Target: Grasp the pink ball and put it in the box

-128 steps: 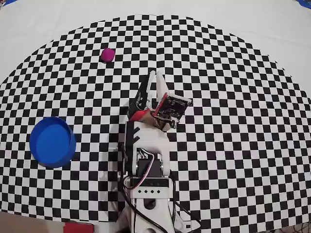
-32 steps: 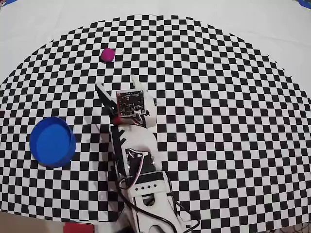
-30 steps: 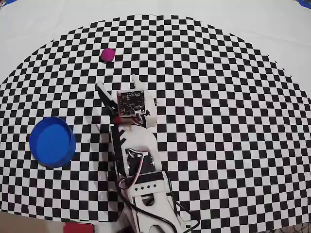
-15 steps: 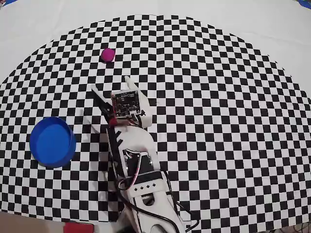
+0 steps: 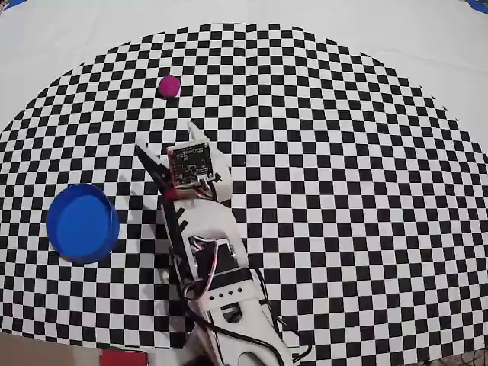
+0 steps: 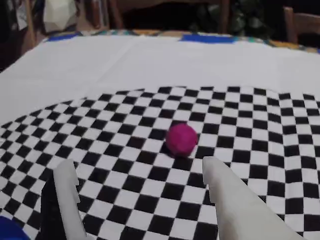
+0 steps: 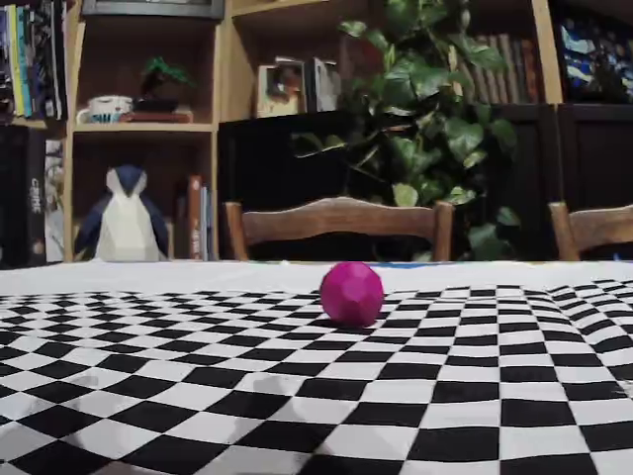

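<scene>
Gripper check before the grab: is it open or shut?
Open. In the wrist view the gripper has its fingers spread wide, the pink ball beyond them, untouched.

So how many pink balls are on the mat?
1. The ball lies on the checkered mat's far side, ahead of the open gripper, apart from the blue tub. None seems hidden.

A table (image 5: pixel 427 46) covered with a white cloth carries a black-and-white checkered mat (image 5: pixel 343 191) whose far edge curves in an arc. In the overhead view the pink ball (image 5: pixel 169 85) rests on the mat at far left, the round blue box (image 5: pixel 82 223) sits on the mat's left side nearer the camera, well apart from the ball, and the arm's white base (image 5: pixel 229 320) stands at the near edge. A flat red rectangle (image 5: pixel 122 357) lies at the near left edge.
</scene>
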